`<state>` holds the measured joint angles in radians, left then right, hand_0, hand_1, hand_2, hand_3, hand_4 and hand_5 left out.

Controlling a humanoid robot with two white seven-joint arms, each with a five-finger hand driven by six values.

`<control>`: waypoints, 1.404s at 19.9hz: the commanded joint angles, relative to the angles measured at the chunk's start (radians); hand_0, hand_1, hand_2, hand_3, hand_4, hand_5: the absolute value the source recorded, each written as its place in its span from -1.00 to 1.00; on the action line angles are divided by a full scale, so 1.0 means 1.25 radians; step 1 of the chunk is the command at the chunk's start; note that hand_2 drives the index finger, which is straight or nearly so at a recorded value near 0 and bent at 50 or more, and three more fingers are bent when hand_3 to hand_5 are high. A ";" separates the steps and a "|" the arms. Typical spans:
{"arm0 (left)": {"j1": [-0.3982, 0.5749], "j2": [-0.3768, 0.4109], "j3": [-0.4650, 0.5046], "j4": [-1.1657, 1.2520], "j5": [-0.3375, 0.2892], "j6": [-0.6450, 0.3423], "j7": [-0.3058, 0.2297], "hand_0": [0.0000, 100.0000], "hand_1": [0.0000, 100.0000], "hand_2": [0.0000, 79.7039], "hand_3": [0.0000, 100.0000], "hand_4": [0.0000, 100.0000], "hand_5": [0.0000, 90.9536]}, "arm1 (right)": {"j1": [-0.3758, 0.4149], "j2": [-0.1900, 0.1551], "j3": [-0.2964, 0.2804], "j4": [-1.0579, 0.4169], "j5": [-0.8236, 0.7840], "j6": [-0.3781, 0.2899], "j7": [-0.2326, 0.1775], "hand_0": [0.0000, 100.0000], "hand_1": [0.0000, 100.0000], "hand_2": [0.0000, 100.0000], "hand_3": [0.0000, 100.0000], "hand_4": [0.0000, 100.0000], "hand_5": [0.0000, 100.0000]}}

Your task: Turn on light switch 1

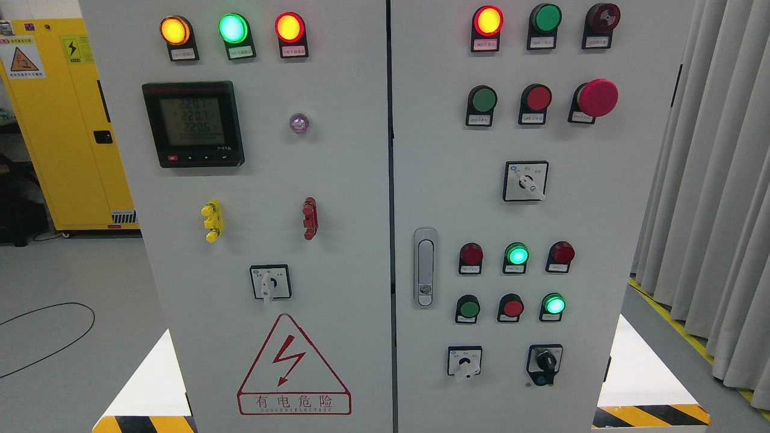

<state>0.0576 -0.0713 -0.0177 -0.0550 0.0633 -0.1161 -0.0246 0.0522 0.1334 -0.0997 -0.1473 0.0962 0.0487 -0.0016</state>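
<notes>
Neither robot hand is in view, so whether fingers are open or curled can't be told. The control cabinet (337, 180) fills the frame w/ several rotary switches; labels are too small to read, so which is light switch 1 is uncertain. Likely candidate: the white selector (270, 282) on the left door, above the warning triangle (293, 368). Best approach: confirm label first, pinch knob squarely, turn w/o brushing nearby buttons.

No arm, wrist or hand is seen in the head view. Nothing of the left arm is shown at the lower left, nothing of the right at the lower right. Finger state cannot be assessed.
</notes>
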 commanded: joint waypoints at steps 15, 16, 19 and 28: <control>-0.011 0.002 -0.010 -0.112 0.063 -0.007 0.006 -0.30 -1.00 -1.00 -1.00 -1.00 -1.00 | 0.000 0.000 0.000 0.000 0.000 0.000 0.000 -1.00 0.00 -0.92 -1.00 -1.00 -1.00; -0.004 0.002 -0.010 -0.139 0.065 -0.008 0.009 -0.31 -1.00 -1.00 -1.00 -1.00 -1.00 | 0.000 0.000 0.000 0.000 0.000 0.000 0.000 -1.00 0.00 -0.92 -1.00 -1.00 -1.00; 0.007 0.013 0.023 -0.239 0.060 -0.011 0.022 -0.33 -1.00 -1.00 -1.00 -1.00 -1.00 | 0.000 0.000 0.000 0.000 0.000 0.000 0.000 -1.00 0.00 -0.92 -1.00 -1.00 -1.00; 0.213 0.050 0.042 -0.812 0.032 -0.014 0.039 -0.30 -0.94 -1.00 -0.79 -0.82 -1.00 | 0.000 0.000 0.000 0.000 0.000 0.000 0.000 -1.00 0.00 -0.92 -1.00 -1.00 -1.00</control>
<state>0.2005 -0.0481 0.0048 -0.4994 0.1132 -0.1316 0.0226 0.0522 0.1335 -0.0997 -0.1471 0.0965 0.0487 -0.0016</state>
